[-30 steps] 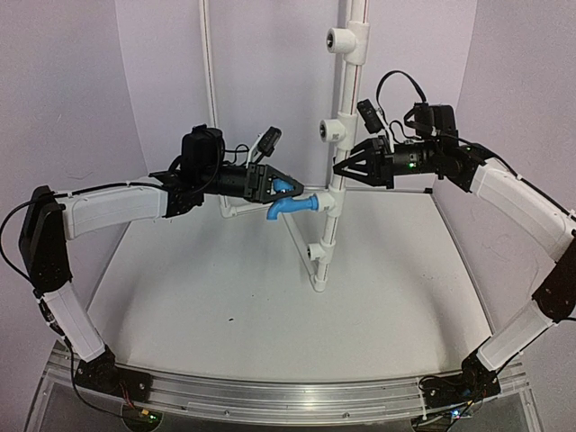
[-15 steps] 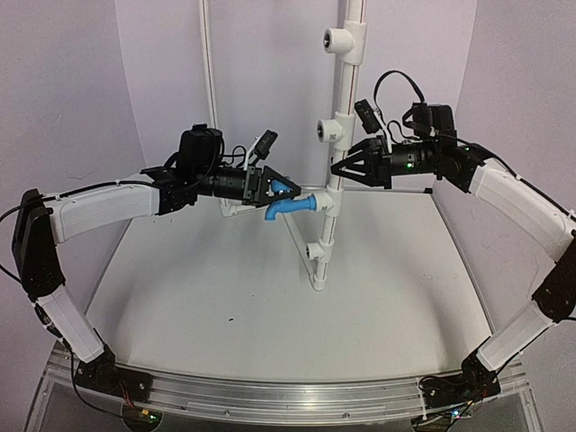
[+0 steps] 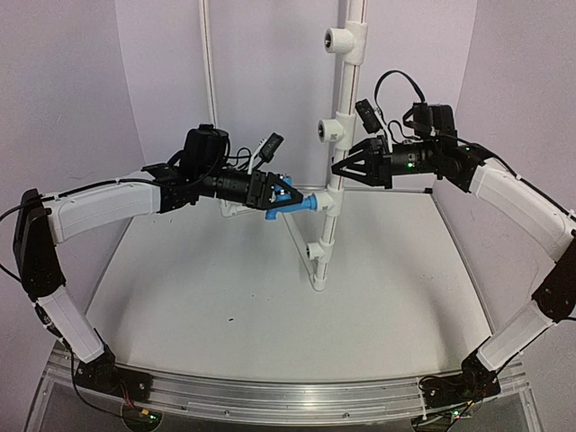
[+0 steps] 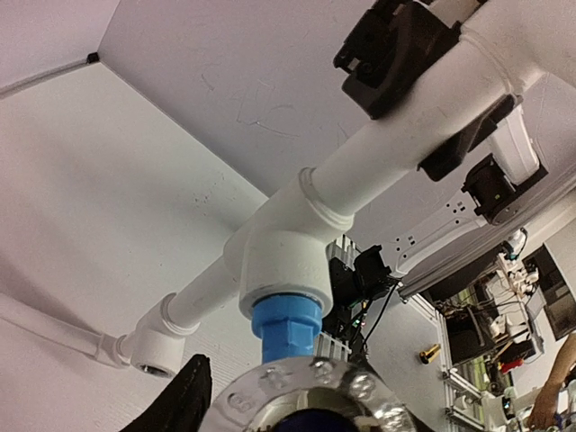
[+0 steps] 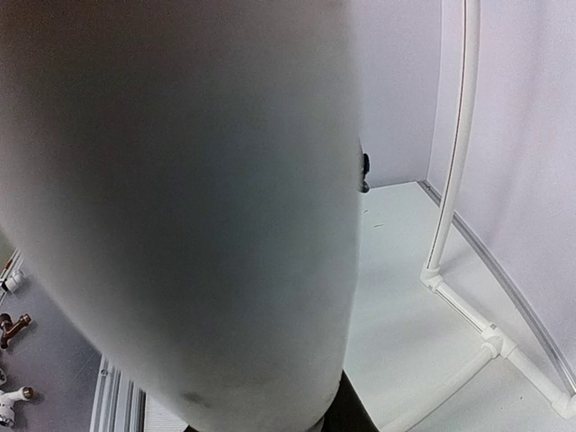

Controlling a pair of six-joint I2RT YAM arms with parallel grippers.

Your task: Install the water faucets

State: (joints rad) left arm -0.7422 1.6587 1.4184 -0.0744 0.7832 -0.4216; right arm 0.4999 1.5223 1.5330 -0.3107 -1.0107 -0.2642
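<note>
The bright-blue water faucet (image 3: pixel 304 203) sticks out sideways from a tee fitting (image 3: pixel 329 203) on the upright white pipe (image 3: pixel 347 85). My left gripper (image 3: pixel 284 195) is shut on the faucet's outer end. In the left wrist view the blue neck (image 4: pixel 286 328) sits in the tee (image 4: pixel 281 263), with the silvery ring (image 4: pixel 310 391) below it and one dark finger (image 4: pixel 183 402) at the left. My right gripper (image 3: pixel 339 168) is shut on the pipe just above that tee. The pipe (image 5: pixel 180 207) fills the right wrist view and hides the fingers.
More open tees sit on the pipe at the top (image 3: pixel 342 39), the middle (image 3: pixel 328 130) and near the foot (image 3: pixel 317 252). A thin white tube frame (image 3: pixel 208 81) stands at the back wall and also shows in the right wrist view (image 5: pixel 454 162). Purple walls close in the sides.
My left wrist has rolled with the faucet in it. The spout still hangs down below the fingers. The right arm has not moved.
</note>
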